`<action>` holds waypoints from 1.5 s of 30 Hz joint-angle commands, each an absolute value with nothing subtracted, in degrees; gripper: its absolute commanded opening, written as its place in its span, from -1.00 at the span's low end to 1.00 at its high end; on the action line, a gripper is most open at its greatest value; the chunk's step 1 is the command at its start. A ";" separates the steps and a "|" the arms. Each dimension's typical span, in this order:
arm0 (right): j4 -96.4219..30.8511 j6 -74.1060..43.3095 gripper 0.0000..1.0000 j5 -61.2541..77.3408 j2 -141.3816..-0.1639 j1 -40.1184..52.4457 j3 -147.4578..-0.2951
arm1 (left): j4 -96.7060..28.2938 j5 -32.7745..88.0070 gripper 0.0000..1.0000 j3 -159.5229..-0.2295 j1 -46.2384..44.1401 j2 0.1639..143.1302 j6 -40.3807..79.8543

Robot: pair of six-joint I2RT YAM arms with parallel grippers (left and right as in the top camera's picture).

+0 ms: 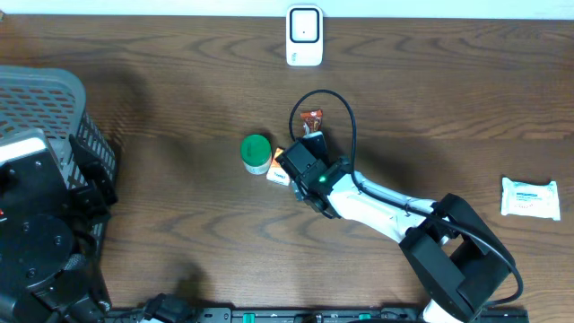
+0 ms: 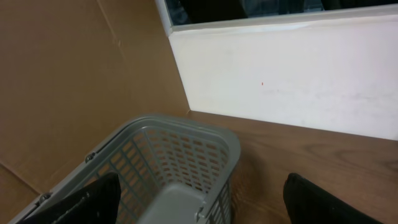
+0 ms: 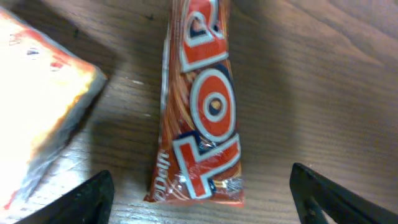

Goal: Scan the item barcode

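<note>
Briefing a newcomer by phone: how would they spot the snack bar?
From the white device at the table's far edge, come straight toward the right claw. The snack bar lies between its open fingers: slim, glossy orange-red wrapper, unlike the green-lidded jar and pale box beside it.

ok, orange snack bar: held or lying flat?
Lying flat: the orange foil-wrapped snack bar rests on the brown wooden table between the right fingers, wide apart, touching neither.
</note>
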State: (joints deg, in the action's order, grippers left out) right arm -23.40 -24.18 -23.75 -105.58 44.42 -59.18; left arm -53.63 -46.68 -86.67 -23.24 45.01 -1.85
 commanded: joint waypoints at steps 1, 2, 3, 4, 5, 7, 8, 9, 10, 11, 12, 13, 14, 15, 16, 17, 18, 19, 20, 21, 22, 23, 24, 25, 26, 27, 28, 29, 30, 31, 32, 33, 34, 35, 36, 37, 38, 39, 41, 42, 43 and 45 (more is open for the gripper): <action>-22.83 -23.46 0.54 -23.49 -105.41 44.23 -59.02 | -53.58 -47.20 0.68 -86.46 -23.05 45.12 -1.61; -22.65 -23.46 0.47 -23.49 -105.71 44.23 -59.02 | -53.58 -47.20 0.68 -86.46 -23.05 45.12 -1.61; -22.50 -23.49 0.38 -23.49 -106.06 44.23 -59.02 | -53.58 -47.20 0.68 -86.46 -23.05 45.12 -1.61; -22.48 -23.51 0.23 -23.51 -106.74 44.23 -59.02 | -53.58 -47.18 0.68 -86.46 -23.05 45.12 -1.61; -22.50 -23.53 0.03 -23.55 -107.31 44.23 -59.02 | -53.58 -47.18 0.68 -86.46 -23.05 45.12 -1.61; -22.55 -24.36 -0.26 -23.66 -109.14 44.23 -59.02 | -53.58 -47.18 0.68 -86.46 -23.05 45.12 -1.61; -22.46 -24.95 -0.34 -23.68 -110.24 44.23 -59.02 | -53.58 -47.18 0.68 -86.46 -23.05 45.12 -1.61; -22.17 -25.26 -0.42 -23.77 -111.13 44.21 -59.02 | -53.58 -47.20 0.68 -86.46 -23.05 45.12 -1.61; -21.89 -25.32 -0.67 -23.83 -111.98 44.18 -59.02 | -53.58 -47.20 0.68 -86.46 -23.05 45.12 -1.61; -21.78 -26.06 -0.88 -23.94 -112.51 44.18 -59.02 | -53.58 -47.20 0.68 -86.46 -23.05 45.12 -1.61; -21.80 -26.74 -0.98 -23.94 -112.53 44.18 -59.02 | -53.58 -47.18 0.68 -86.46 -23.05 45.12 -1.61; -21.82 -27.44 -0.98 -23.77 -112.44 44.18 -59.11 | -53.58 -47.20 0.68 -86.46 -23.05 45.12 -1.61; -22.13 -27.77 -0.98 -22.90 -111.68 44.18 -59.35 | -53.58 -47.20 0.68 -86.46 -23.05 45.12 -1.63; -22.41 -27.83 -0.98 -21.54 -110.87 44.16 -59.64 | -53.58 -47.20 0.68 -86.46 -23.05 45.12 -1.61; -23.64 -27.81 -0.98 -16.93 -108.18 43.75 -60.64 | -53.58 -47.18 0.68 -86.46 -23.05 45.12 -1.61; -24.75 -27.79 -0.98 -12.97 -106.13 43.20 -61.39 | -53.58 -47.18 0.68 -86.46 -23.05 45.12 -1.61; -25.85 -27.62 -0.97 -9.21 -103.96 42.44 -62.06 | -53.58 -47.18 0.68 -86.46 -23.05 45.12 -1.61; -26.72 -26.98 -0.98 -5.15 -101.60 41.36 -62.57 | -53.58 -47.20 0.68 -86.46 -23.05 45.12 -1.61; -27.53 -26.15 -0.98 -0.58 -98.80 39.79 -62.83 | -53.58 -47.18 0.68 -86.46 -23.05 45.12 -1.61; -28.23 -25.39 -0.97 4.21 -95.77 37.69 -62.87 | -53.58 -47.20 0.68 -86.46 -23.05 45.12 -1.63; -29.06 -24.64 -0.97 7.90 -93.34 35.64 -62.87 | -53.58 -47.18 0.68 -86.46 -23.05 45.12 -1.61; -30.00 -24.23 -0.98 11.90 -91.11 33.32 -62.87 | -53.58 -47.20 0.68 -86.46 -23.05 45.12 -1.61; -31.05 -23.03 -0.97 17.10 -89.01 30.61 -62.87 | -53.58 -47.18 0.68 -86.46 -23.05 45.12 -1.61; -31.77 -21.63 -0.98 21.82 -87.70 28.27 -62.85 | -53.58 -47.20 0.68 -86.46 -23.05 45.12 -1.61; -32.53 -19.33 -0.98 27.66 -86.63 25.58 -62.85 | -53.58 -47.20 0.68 -86.46 -23.05 45.12 -1.61; -33.36 -17.15 -0.97 33.04 -86.24 22.87 -62.85 | -53.58 -47.18 0.68 -86.46 -23.05 45.12 -1.61; -34.39 -14.90 -0.97 38.26 -86.26 20.45 -62.83 | -53.58 -47.18 0.68 -86.46 -23.05 45.12 -1.61; -35.22 -13.65 -0.98 41.30 -86.61 18.31 -62.76 | -53.58 -47.20 0.68 -86.46 -23.05 45.12 -1.61; -35.86 -12.73 -0.97 43.66 -87.29 16.51 -62.50 | -53.58 -47.20 0.68 -86.46 -23.05 45.12 -1.61; -36.34 -11.57 -0.98 46.76 -88.05 14.72 -62.00 | -53.58 -47.18 0.68 -86.46 -23.05 45.12 -1.61; -36.16 -10.33 -0.98 49.67 -88.99 13.45 -61.25 | -53.58 -47.20 0.68 -86.46 -23.05 45.12 -1.61; -35.66 -8.21 -0.98 54.02 -90.15 12.14 -60.31 | -53.58 -47.20 0.68 -86.46 -23.05 45.12 -1.61; -35.09 -5.39 -0.98 58.17 -91.37 11.11 -59.44 | -53.58 -47.20 0.68 -86.46 -23.05 45.12 -1.61; -34.22 -1.80 -0.98 63.18 -92.90 10.04 -58.52 | -53.58 -47.20 0.68 -86.46 -23.05 45.12 -1.61; -33.39 0.64 -0.98 67.22 -94.32 9.23 -57.84 | -53.58 -47.20 0.68 -86.46 -23.05 45.12 -1.61; -32.25 2.63 -0.98 71.18 -96.05 8.60 -57.23 | -53.58 -47.20 0.68 -86.46 -23.05 45.12 -1.61; -30.79 4.32 -0.98 75.31 -98.13 7.94 -56.71 | -53.58 -47.20 0.68 -86.46 -23.05 45.12 -1.61; -29.21 5.63 -0.98 78.39 -100.05 7.64 -56.38 | -53.58 -47.20 0.68 -86.46 -23.05 45.12 -1.61; -25.28 6.46 -0.98 83.70 -104.44 7.49 -56.18 | -53.58 -47.20 0.68 -86.46 -23.05 45.12 -1.61; -22.02 5.96 -0.98 86.94 -107.28 7.49 -56.18 | -53.58 -47.18 0.68 -86.46 -23.05 45.12 -1.63; -20.47 5.58 -0.98 88.20 -108.62 7.49 -56.18 | -53.58 -47.20 0.68 -86.46 -23.05 45.12 -1.61; -14.24 0.32 -0.97 89.43 -113.32 7.46 -56.23 | -53.58 -47.20 0.68 -86.46 -23.05 45.12 -1.61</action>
State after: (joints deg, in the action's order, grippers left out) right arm -18.11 1.50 77.19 -108.53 7.88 -56.21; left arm -53.56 -46.68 -86.67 -23.24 45.01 -1.83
